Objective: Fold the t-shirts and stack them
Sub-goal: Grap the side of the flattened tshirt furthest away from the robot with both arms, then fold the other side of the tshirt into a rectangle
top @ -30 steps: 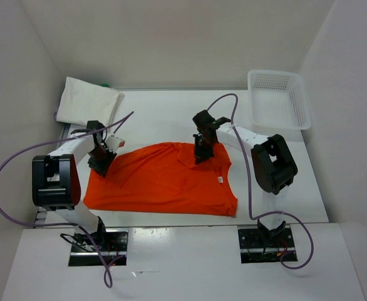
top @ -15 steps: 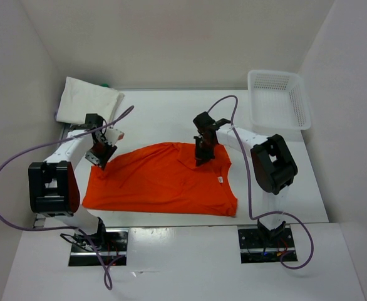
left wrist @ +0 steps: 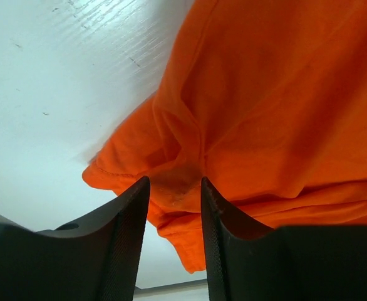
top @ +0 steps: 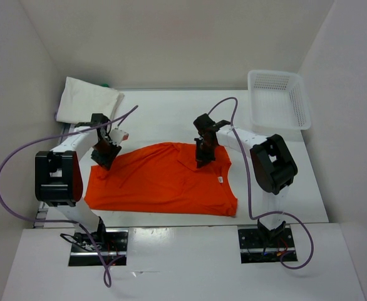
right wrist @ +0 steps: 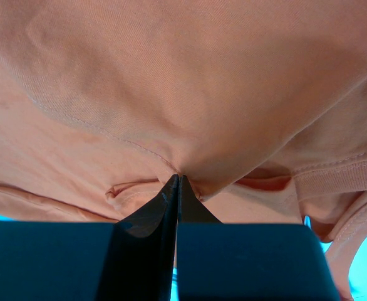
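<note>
Left claw [top: 104, 155] is released. Its jaws stand parted, and the bunched hem corner of the orange-red t-shirt [top: 161, 185] lies just under and ahead of its tips with nothing clamped. Right claw [right wrist: 178, 179] is clenched on a small pinch of the same shirt, with the collar [right wrist: 334, 179] just to its side.

The shirt lies spread on the bench [top: 165, 116], between the two claws and mostly on the near side of both. The folded white t-shirt [top: 86, 100] sits well beyond the left claw, in the far corner. The basket [top: 304, 100] is well off beyond the right claw.

Risks as I read them:
- Only one side is held. If you lift or pull with the right claw now, the shirt will likely pivot and drag, and the left side will crumple instead of folding.
- The right pinch is thin and sits at the very tips. A quick tug probably slips it out.
- The hem corner under the left claw is bunched. If you close there blind, you may grab several layers or just the hem, which skews the fold line.
- The left claw sits low over the bench. Closing while pressed down could scrape the surface and miss the cloth.
- The left arm's cable [top: 118, 119] loops out toward the white shirt. A wide swing that way could snag the stack.

Close the left claw on a flat hem corner before you move the right.
</note>
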`<state>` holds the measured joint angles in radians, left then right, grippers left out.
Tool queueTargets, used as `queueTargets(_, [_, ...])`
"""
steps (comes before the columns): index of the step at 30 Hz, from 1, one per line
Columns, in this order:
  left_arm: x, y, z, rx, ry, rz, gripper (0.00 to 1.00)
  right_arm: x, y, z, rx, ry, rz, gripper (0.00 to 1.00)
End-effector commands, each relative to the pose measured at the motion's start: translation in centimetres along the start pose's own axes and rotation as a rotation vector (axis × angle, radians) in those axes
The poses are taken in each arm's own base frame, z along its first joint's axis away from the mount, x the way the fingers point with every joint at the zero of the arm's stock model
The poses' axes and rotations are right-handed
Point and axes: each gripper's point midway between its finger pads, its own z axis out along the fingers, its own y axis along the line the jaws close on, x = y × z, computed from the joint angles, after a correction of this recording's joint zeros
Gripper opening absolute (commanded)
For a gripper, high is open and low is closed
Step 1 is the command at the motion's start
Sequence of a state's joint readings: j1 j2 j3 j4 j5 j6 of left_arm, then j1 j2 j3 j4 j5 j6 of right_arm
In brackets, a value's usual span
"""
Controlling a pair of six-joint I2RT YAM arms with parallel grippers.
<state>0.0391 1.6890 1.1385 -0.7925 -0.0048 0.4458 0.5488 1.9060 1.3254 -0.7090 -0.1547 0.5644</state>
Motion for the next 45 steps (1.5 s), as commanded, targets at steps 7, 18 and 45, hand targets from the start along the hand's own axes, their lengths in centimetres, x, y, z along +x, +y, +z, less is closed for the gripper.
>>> queueTargets(7, [2.4,-1.2,1.1,0.055,0.107,0.02,0.26,-1.4,0.6,-0.9,-0.027,-0.061,-0.003,0.0])
queueTargets(18, [-1.0,4.5,-2.7,-0.215,0.037,0.077,0.0,-3.8,-1.7,-4.6,-0.02,-0.141,0.042,0.0])
queueTargets(45, [-0.4,8.5,-7.9,-0.694,-0.106,0.235,0.0,-1.8,-5.0,-12.4,-0.179,-0.232,0.165,0.0])
